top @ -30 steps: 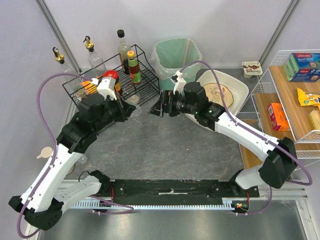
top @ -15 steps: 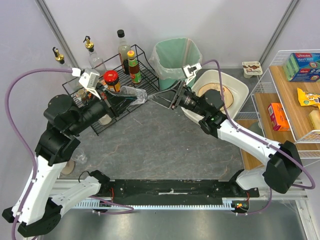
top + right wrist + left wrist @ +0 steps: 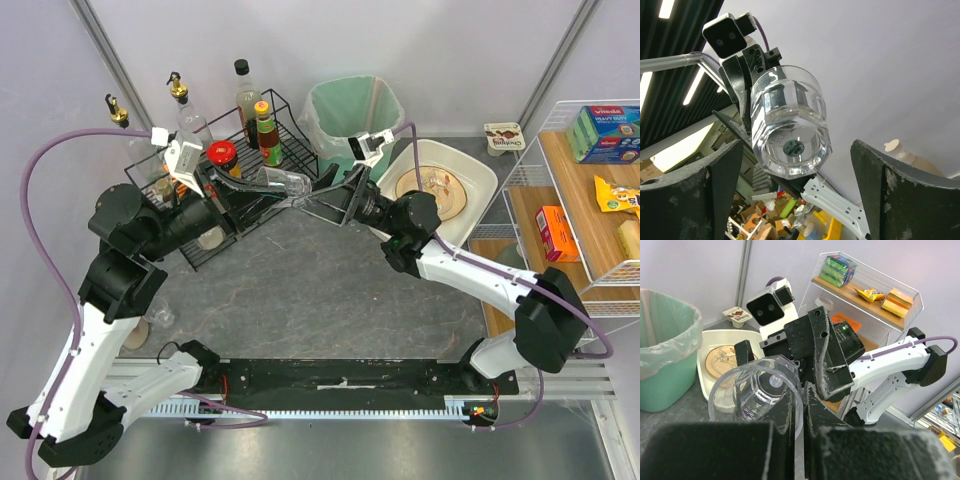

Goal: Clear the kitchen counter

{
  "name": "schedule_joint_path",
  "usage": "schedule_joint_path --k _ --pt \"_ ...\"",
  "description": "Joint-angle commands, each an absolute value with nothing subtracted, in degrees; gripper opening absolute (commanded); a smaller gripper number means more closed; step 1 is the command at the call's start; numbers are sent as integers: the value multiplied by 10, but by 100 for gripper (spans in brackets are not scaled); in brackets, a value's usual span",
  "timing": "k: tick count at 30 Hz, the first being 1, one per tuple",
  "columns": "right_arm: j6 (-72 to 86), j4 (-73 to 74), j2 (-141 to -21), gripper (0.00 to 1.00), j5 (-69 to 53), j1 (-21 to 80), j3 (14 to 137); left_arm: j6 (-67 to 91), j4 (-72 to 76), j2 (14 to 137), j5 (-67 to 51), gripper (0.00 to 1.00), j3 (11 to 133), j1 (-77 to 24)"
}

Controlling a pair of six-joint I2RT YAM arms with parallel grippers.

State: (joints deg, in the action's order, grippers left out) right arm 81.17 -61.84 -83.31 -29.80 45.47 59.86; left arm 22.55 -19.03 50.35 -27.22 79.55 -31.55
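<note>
A clear, thick-bottomed glass (image 3: 278, 185) hangs on its side in the air above the dark grey mottled kitchen counter (image 3: 330, 290). My left gripper (image 3: 247, 190) is shut on its rim, one finger inside and one outside, as the left wrist view shows (image 3: 801, 412) with the glass (image 3: 757, 400) mouth-on. My right gripper (image 3: 325, 198) is open and faces the glass's base. In the right wrist view the glass (image 3: 790, 125) sits between my spread right gripper (image 3: 797, 167) fingers, apart from both.
A black wire rack (image 3: 290, 165) with bottles and jars stands at the back left. A green lined bin (image 3: 350, 115) is behind the grippers. A white tub (image 3: 480, 175) holding a plate is at the right, next to a wire-framed wooden shelf (image 3: 590, 200) with packets.
My left arm has lifted the glass off the counter and turned it toward the right arm. My right gripper has risen, tilted up and closed in on the glass's base.
</note>
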Motion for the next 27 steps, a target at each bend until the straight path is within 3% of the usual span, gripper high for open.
schedule_joint_path --k 1,10,16,20,22,25,27 --pt "841 -698 -840 91 -294 458 620 251 -142 502 -301 2 788 -316" --pt "822 -671 -836 85 -269 461 626 243 -156 493 -296 2 782 -316" --pt "799 -606 -831 68 -260 462 630 234 -179 495 -296 2 781 -316" --pt "789 -575 -824 44 -251 462 627 231 -192 495 -291 2 780 -317" --pt "786 -561 -824 34 -244 462 622 226 -198 495 -285 16 780 -316" --pt "777 -541 -814 31 -232 461 607 212 -217 488 -250 64 781 -316" --pt "759 -520 -800 29 -217 461 591 203 -240 479 -205 86 781 -316"
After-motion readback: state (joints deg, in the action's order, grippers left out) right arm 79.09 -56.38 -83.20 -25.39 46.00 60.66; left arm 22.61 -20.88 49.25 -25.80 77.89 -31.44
